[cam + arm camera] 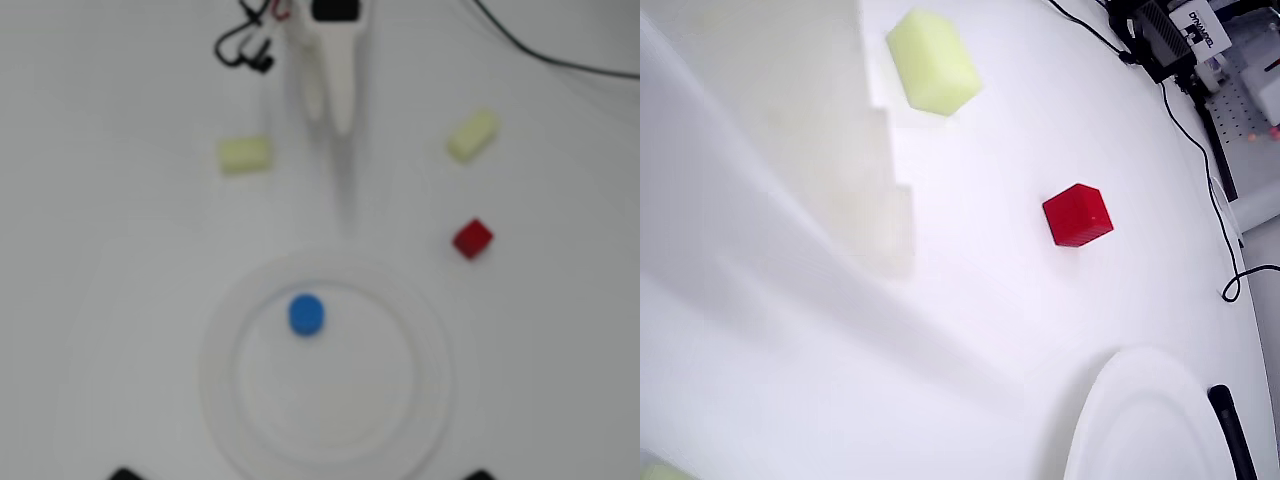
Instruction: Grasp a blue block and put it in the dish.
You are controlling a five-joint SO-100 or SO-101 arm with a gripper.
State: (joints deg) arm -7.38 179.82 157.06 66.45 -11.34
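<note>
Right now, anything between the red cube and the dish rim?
No. Overhead view shows bare table between the red cube and the dish; wrist view agrees.

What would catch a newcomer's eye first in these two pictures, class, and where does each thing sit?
In the overhead view the blue block stands out, lying inside the white dish, toward its upper left. The red cube sits on the table to the dish's upper right, and shows again in the wrist view. Two pale yellow blocks lie either side of the arm at the top.
</note>
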